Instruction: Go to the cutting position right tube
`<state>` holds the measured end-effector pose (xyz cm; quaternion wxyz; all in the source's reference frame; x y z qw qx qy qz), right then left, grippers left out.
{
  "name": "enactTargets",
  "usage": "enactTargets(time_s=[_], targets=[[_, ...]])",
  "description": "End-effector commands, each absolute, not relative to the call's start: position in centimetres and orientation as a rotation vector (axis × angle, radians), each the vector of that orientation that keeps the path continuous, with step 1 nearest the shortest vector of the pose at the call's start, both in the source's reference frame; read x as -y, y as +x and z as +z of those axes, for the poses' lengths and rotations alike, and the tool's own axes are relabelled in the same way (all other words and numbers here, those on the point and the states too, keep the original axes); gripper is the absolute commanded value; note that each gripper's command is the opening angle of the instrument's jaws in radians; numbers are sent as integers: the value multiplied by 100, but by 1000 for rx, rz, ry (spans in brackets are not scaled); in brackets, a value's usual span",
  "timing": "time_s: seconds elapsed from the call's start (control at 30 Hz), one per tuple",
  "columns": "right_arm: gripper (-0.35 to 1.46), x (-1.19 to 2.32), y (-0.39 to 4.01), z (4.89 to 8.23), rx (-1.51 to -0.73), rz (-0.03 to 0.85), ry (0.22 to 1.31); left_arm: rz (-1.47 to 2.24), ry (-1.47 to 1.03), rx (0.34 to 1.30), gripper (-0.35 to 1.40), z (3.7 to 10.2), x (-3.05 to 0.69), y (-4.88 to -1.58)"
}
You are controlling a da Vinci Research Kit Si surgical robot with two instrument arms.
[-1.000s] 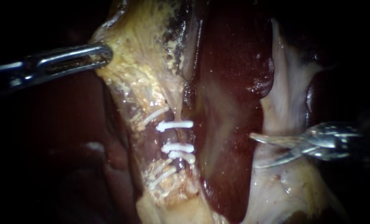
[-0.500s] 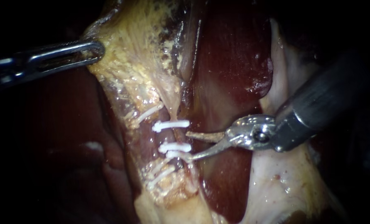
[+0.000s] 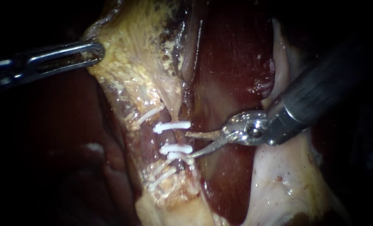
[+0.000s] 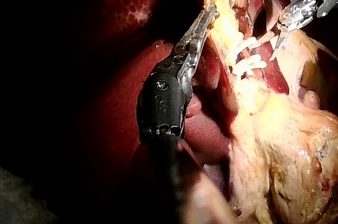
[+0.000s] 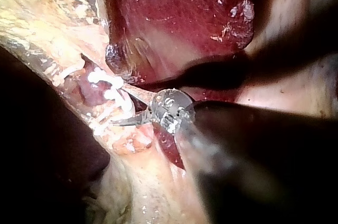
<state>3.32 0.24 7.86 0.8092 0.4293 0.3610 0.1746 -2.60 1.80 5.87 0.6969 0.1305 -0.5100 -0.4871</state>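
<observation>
At jaws of right instrument (image 3: 187, 145): tube (image 3: 178, 137)

Right tube (image 3: 178, 137) runs nearly upright, thin and brownish, three white clips (image 3: 172, 126) clamped across it (the lower two almost touching).

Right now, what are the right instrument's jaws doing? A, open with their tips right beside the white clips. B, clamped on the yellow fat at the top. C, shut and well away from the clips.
A: the right instrument shows a clear gap between its jaws, and their tips lie right beside the white clips on the tube.
</observation>
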Motion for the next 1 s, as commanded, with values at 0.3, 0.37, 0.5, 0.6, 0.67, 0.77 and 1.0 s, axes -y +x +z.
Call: enactTargets(time_s=[0.3,0.37,0.5,0.6,0.67,0.77,1.0], targets=[[134,-19,351,806,-771,378,907,-1088,289,1137,-35,585,-178,-261],[135,-19,354,809,-771,379,905,-1088,289,1137,-35,585,-178,-261],[135,-19,357,809,-833,298,873,-1088,289,1137,-35,585,-178,-261],[129,-17,356,804,-892,230,885,-1088,289,1137,-35,586,-178,-261],[120,-16,356,800,-929,185,892,-1088,289,1137,-35,586,-178,-261],[110,-16,360,798,-956,125,902,-1087,289,1137,-35,586,-178,-261],[107,-17,375,798,-1013,94,888,-1087,289,1138,-35,589,-178,-260]])
